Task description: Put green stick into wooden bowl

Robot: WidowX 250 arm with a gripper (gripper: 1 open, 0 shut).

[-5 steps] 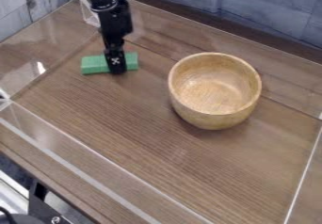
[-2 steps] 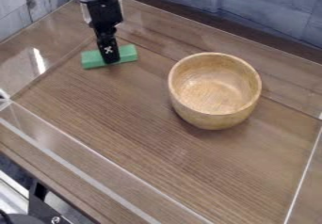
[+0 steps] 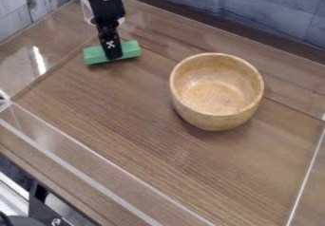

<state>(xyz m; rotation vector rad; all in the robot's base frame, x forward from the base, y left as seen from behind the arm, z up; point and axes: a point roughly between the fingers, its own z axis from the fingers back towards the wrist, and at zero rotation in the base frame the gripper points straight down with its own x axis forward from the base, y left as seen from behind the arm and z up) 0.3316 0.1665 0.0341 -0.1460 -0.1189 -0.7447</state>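
We can tell that the black two-fingered gripper [image 3: 114, 54] grips the flat bright-green block [image 3: 95, 55]; off-centre closing could twist it loose.

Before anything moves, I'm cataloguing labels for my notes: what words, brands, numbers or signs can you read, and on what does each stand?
None: no readable text shows on the green stick, the wooden bowl or the tabletop.
The dark pincer is too small and blurred to tell if it carries any.
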